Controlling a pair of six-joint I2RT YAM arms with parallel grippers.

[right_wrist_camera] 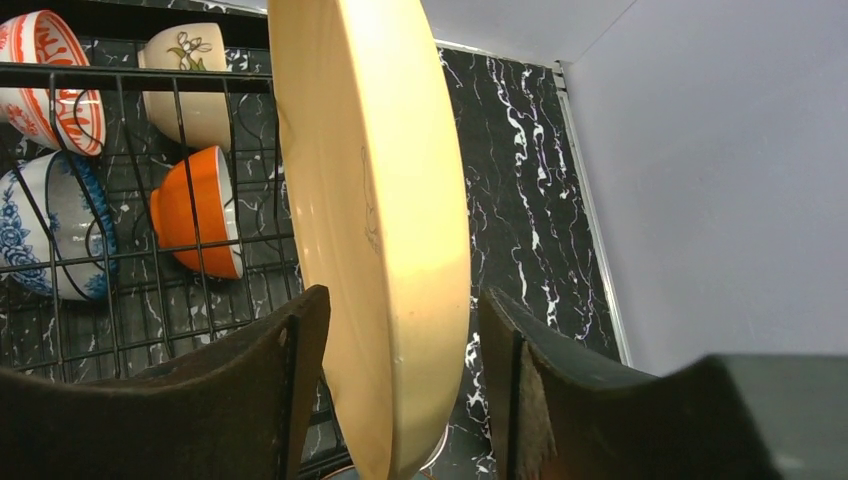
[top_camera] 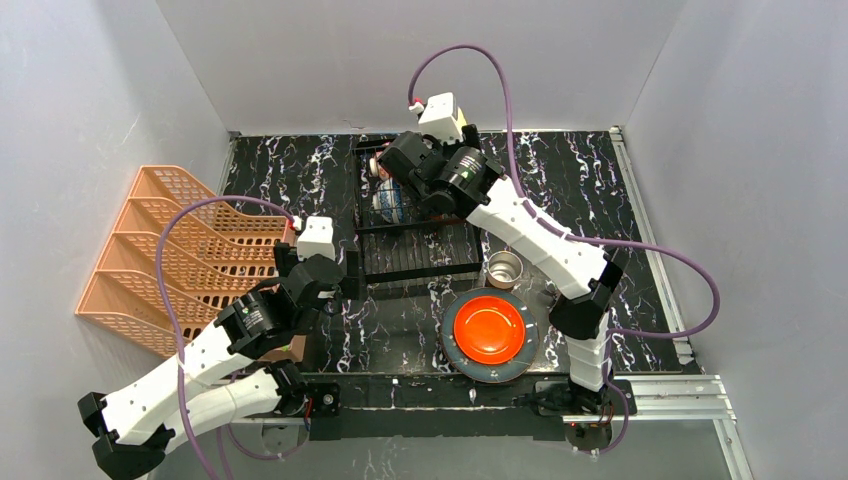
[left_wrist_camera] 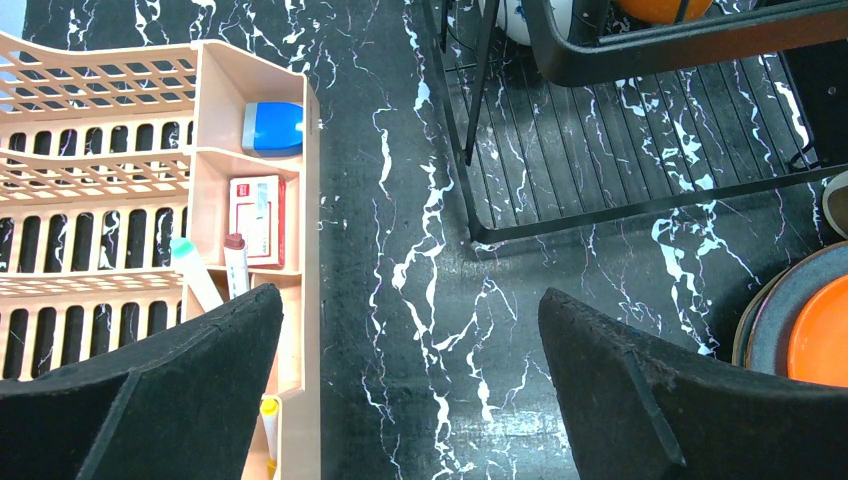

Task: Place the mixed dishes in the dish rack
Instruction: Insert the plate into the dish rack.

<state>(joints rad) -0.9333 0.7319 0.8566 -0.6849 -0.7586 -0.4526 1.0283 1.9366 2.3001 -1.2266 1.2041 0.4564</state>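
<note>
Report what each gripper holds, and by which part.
Right gripper is opening around the yellow plate's rim, plate standing on edge. Left gripper is open, holding nothing.

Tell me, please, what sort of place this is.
Likely a robotics lab test cell, not a kitchen: plain grey walls enclose a black marble-patterned tabletop, a white-and-black left arm and right arm are bolted at its near edge, and a black wire dish rack stands at centre.

The left arm (top_camera: 200,365) stretches from the near left toward the middle, the left gripper (left_wrist_camera: 410,310) aimed down with jaws spread wide and empty, while the right arm (top_camera: 540,235) extends far and leftward, the right gripper (right_wrist_camera: 400,300) opening around the rim of a yellow plate (right_wrist_camera: 370,180).
</note>
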